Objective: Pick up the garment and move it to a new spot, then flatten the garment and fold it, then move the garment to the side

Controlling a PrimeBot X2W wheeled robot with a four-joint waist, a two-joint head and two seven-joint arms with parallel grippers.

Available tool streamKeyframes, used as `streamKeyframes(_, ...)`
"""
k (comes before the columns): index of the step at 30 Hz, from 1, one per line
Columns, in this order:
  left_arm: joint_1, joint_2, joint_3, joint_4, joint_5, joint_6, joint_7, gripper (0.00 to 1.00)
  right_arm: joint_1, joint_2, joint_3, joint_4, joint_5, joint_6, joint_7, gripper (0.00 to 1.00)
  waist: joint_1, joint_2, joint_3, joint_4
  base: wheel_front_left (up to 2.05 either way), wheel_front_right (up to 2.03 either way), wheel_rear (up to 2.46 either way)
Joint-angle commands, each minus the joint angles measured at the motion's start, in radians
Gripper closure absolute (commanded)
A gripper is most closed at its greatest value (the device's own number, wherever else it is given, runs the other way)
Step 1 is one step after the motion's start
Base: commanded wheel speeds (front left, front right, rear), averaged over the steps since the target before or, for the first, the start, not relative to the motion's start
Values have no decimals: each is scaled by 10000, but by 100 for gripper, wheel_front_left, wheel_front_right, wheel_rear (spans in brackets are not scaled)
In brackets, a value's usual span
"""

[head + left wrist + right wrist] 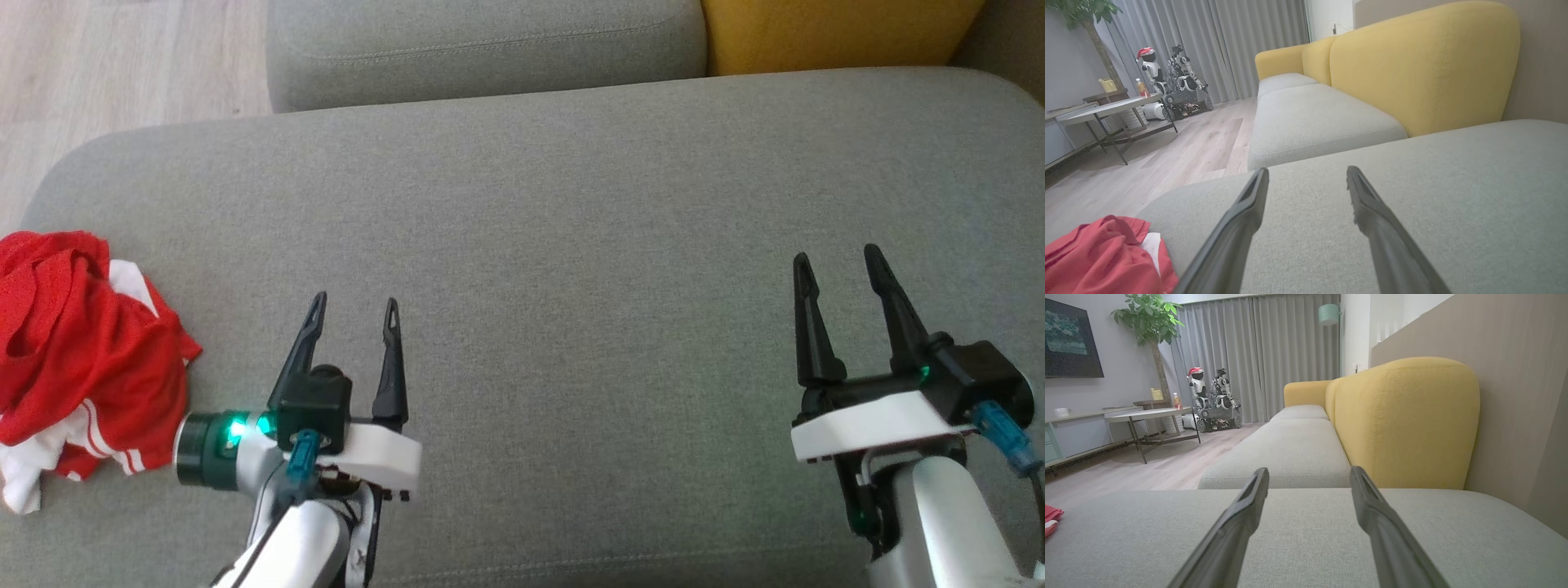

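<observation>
A red garment point(77, 351) with white trim lies crumpled at the left edge of the grey sofa cushion point(571, 204). It also shows at the lower left of the left wrist view as the garment point(1102, 257), and as a red sliver, the garment point(1051, 516), at the left edge of the right wrist view. My left gripper point(355, 310) stands open just right of the garment, apart from it, with nothing between its fingers. My right gripper point(837, 257) is open over the cushion's right part, far from the cloth.
A second grey seat cushion point(482, 49) and a yellow backrest point(833, 33) lie beyond. Wooden floor point(122, 65) borders the sofa at far left. Across the room stand a low table point(1110, 110), a parked robot point(1175, 85) and grey curtains point(1257, 355).
</observation>
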Motion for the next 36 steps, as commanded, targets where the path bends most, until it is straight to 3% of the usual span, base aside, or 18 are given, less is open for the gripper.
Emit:
streamKeyframes(1, -655, 236, 207, -422, 240, 162, -114, 0, -650, -64, 239, -352, -226, -6, -179, 0, 0, 0, 7, 3, 0, 0, 0)
streamKeyframes(4, -624, 167, 215, -720, 65, 459, -202, 0, -674, -65, 236, -299, -182, -6, -268, 0, 0, 0, 29, 11, 0, 0, 0)
streamKeyframes(8, -455, 65, 389, -946, -153, 344, -318, 0, -652, -67, 202, -56, 211, -7, -385, 0, 0, 0, 45, 36, 0, 0, 0)
streamKeyframes(11, -89, -344, 1030, -1040, -685, -23, -405, 0, -653, -69, 204, 249, 668, -7, -473, 0, 0, 0, 41, 58, 0, 0, 0)
streamKeyframes(14, 240, -672, 1677, -903, -696, -676, -493, 0, -705, -70, 281, 635, 1131, -7, -562, 0, 0, 0, 29, 56, 0, 0, 0)
streamKeyframes(18, 571, -1195, 2434, -570, -298, -1433, -610, 0, -851, -72, 397, 1183, 1471, -7, -680, 0, 0, 0, 26, 36, 0, 0, 0)
streamKeyframes(24, 744, -1776, 3242, -269, 756, -2291, -747, 0, -1038, -74, 452, 1468, 976, -7, -818, 0, 0, 0, 31, 4, 0, 0, 0)
streamKeyframes(30, 837, -2107, 3787, -166, 1181, -2846, -747, 0, -1076, -74, 424, 1531, 921, -7, -818, 0, 0, 0, 20, -14, 0, 0, 0)
streamKeyframes(36, 858, -2255, 4034, -127, 1392, -3132, -747, 0, -1069, -74, 442, 1539, 873, -7, -818, 0, 0, 0, 38, 96, 0, 0, 0)
